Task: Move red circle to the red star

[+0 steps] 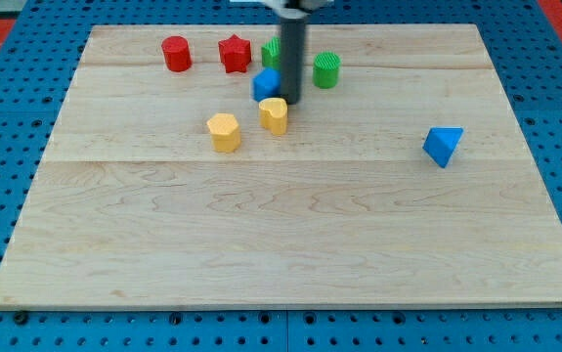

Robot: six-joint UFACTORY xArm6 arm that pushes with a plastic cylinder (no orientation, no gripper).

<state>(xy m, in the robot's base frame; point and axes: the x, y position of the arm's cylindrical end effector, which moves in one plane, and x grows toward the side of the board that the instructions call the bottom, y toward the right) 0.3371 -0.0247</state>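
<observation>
Approach step: red circle (176, 53) not yet contacted, a small gap left to the red star (234, 54).

The red circle is seen near the board's top edge, just beside the red star, which lies at its 3 o'clock, apart. No gripper is fitted, so no jaw state applies; the rod's tip (289, 101) rests at roughly 4 o'clock from the circle, well apart, beyond the star, touching or just beside a blue block (266, 84), with green blocks (326, 69) flanking and a yellow block (274, 114) at its 7 o'clock. Judged next: the tip is to be brought round to the circle's 9 o'clock side, clear of the star, then a short push toward 3 o'clock.
</observation>
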